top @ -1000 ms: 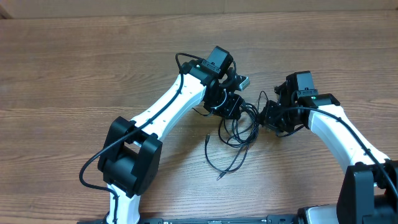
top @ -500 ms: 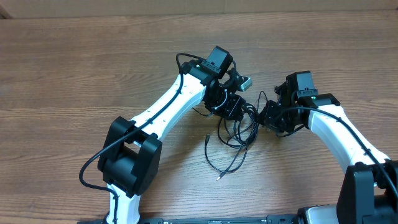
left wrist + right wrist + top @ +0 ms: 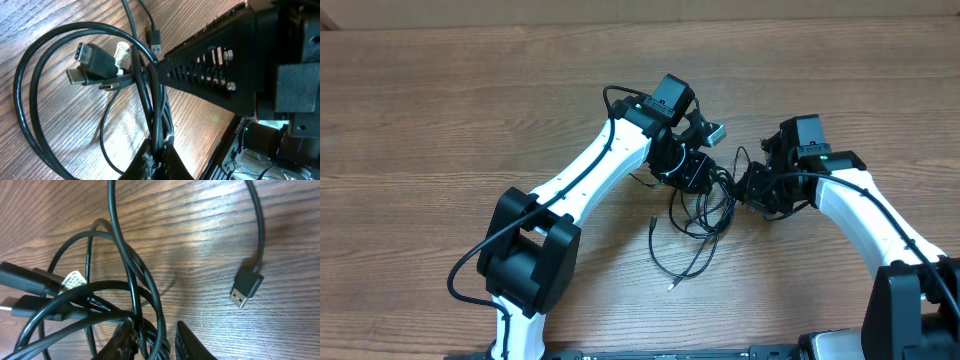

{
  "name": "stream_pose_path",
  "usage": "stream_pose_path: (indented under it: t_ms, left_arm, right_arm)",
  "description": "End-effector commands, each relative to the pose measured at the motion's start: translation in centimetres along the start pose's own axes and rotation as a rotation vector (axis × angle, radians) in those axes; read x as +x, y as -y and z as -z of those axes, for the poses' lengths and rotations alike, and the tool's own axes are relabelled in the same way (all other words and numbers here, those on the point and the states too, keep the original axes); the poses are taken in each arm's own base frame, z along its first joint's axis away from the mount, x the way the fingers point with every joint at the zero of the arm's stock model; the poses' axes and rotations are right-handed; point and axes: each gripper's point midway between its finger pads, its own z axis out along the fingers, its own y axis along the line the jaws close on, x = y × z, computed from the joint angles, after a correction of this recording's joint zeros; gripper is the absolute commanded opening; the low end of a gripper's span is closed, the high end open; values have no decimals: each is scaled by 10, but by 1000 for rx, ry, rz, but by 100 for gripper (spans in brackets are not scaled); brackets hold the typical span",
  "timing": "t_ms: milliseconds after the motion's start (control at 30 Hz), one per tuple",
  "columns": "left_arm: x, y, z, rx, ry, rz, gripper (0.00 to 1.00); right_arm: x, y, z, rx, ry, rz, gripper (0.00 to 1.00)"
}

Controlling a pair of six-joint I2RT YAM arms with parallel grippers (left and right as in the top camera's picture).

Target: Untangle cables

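The cables [image 3: 705, 208] are thin black cords in a loose tangle on the wooden table, between the two arms. Two loose ends trail toward the front [image 3: 672, 284]. My left gripper [image 3: 698, 172] is at the tangle's upper left. In the left wrist view its jaws [image 3: 159, 161] are shut on several strands of the cables [image 3: 150, 95], with bunched plugs [image 3: 92, 62] beyond. My right gripper [image 3: 750, 190] is at the tangle's right edge. In the right wrist view its fingers [image 3: 152, 341] close around a bundle of strands [image 3: 132, 275]. A USB plug [image 3: 246, 289] lies loose to the right.
The wooden table [image 3: 440, 120] extends on all sides. The right arm's black gripper body [image 3: 220, 65] is close above the tangle in the left wrist view. The left arm's own thick black cable [image 3: 612, 100] loops by its wrist.
The left gripper has shifted very slightly to the right. The tangle and the right arm have barely moved.
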Motion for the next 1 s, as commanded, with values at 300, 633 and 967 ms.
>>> stream_pose_path:
  t_ms: [300,633,967]
  left_arm:
    - [-2,10,5,29,11,-39,4]
    - [-1,10,5,30,8,-36,4]
    - [24,-51,15,-328,-80,44,4]
  right_arm:
    - [20,-10,-18,-101,-61,10,23]
    - [19,-10,-18,-104,-59,11,4]
    - [-2,-15,-13,-132,14,4,4]
